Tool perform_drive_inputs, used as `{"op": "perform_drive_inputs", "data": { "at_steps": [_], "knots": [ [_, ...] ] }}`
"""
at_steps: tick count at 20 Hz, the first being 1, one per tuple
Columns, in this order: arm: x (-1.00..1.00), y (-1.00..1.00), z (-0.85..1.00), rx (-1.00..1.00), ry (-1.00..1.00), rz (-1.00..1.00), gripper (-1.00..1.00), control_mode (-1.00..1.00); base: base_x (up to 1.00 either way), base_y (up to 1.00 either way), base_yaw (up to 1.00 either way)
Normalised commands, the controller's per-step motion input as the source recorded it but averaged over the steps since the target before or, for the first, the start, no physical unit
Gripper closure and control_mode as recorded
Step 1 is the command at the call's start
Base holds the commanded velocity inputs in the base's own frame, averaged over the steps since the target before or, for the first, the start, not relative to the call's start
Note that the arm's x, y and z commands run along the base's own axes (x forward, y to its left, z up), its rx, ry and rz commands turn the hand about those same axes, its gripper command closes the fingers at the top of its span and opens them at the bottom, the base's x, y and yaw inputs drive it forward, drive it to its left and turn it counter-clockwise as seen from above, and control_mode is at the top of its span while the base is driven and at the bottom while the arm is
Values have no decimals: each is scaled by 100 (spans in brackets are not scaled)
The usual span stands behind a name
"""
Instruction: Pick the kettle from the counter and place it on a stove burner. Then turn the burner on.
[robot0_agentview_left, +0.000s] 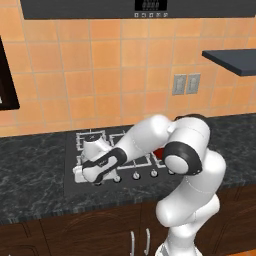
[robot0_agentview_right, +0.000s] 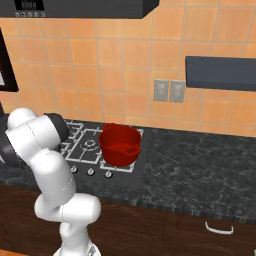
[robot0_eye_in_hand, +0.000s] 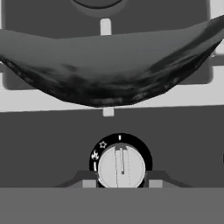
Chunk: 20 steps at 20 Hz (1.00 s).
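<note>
Kettle (robot0_agentview_left: 95, 146) sits on the stove just beyond the gripper (robot0_eye_in_hand: 121, 183), clamped on a knob (robot0_eye_in_hand: 121, 166).

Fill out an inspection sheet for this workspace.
Surface: dark marbled counter with an inset black stove.
Job's things: kettle stands on the left burner; its dark body hangs over the knob in the hand view.
Clutter: red pot on the stove's right side.
Grippers: gripper at the stove's front edge, one finger on each side of the knob, apparently closed on it.
Cables: nothing seen.
Surroundings: orange tile wall, outlets, hood, dark shelf, wood cabinets, other knobs.
</note>
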Motion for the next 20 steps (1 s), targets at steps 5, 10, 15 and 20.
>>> {"op": "perform_drive_inputs", "data": {
  "at_steps": [5,10,15,20],
  "knots": [
    [0,0,-18,0,3,24,100,-100,0,0,0],
    [0,0,-25,0,1,29,100,-100,0,0,0],
    [0,-2,-34,0,0,31,100,-100,0,0,0],
    [0,-10,-42,0,0,35,100,-100,0,0,0]
  ]
}}
